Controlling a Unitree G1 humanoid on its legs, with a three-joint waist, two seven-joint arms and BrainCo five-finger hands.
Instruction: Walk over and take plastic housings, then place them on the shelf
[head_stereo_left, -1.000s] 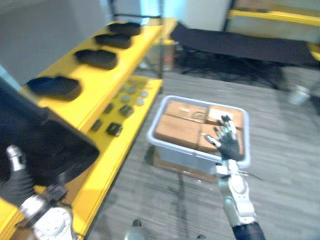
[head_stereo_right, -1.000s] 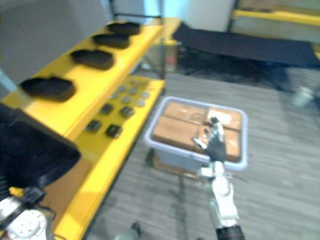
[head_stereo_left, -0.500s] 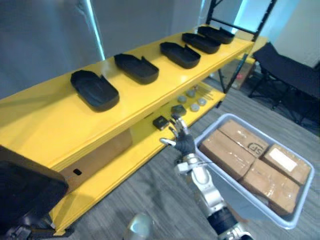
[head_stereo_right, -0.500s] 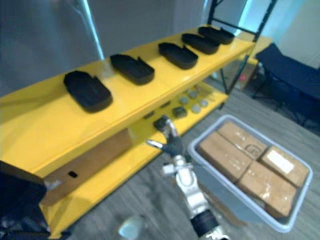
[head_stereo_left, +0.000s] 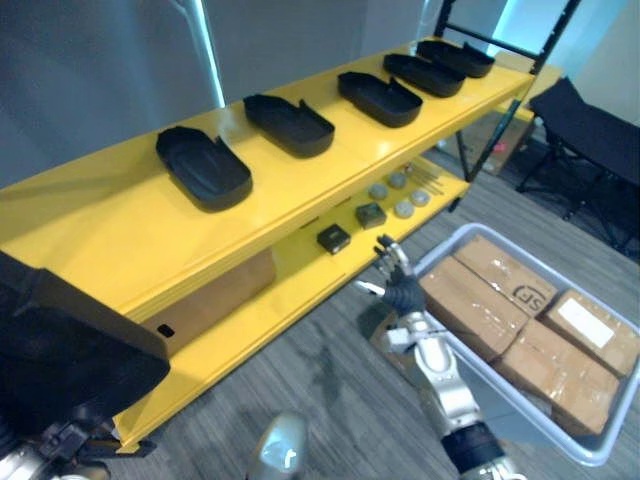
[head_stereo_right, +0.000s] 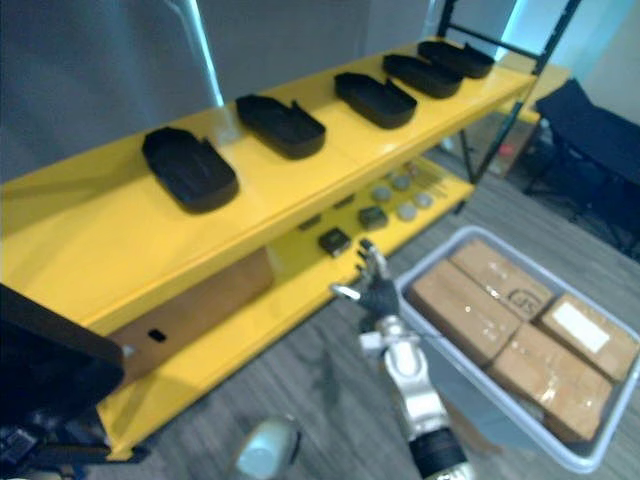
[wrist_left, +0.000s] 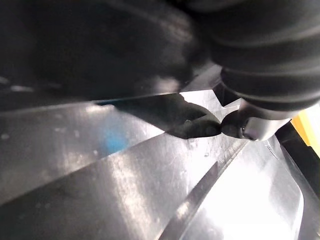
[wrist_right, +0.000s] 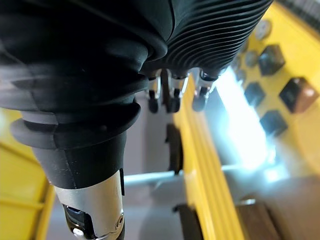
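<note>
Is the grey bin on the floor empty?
No, the grey bin holds brown cardboard boxes packed side by side.

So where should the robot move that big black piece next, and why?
Probably raise the black housing toward the bare near end of the top shelf, next to the closest housing in the row. That stretch has room, five housings line the rest, and the right robot hand is open and carries nothing.

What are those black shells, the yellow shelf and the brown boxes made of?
The black shells look like moulded plastic, matte with a faint sheen. The shelf seems to be glossy painted metal, judging by its reflections. The brown boxes look like cardboard, sealed with shiny tape.
</note>
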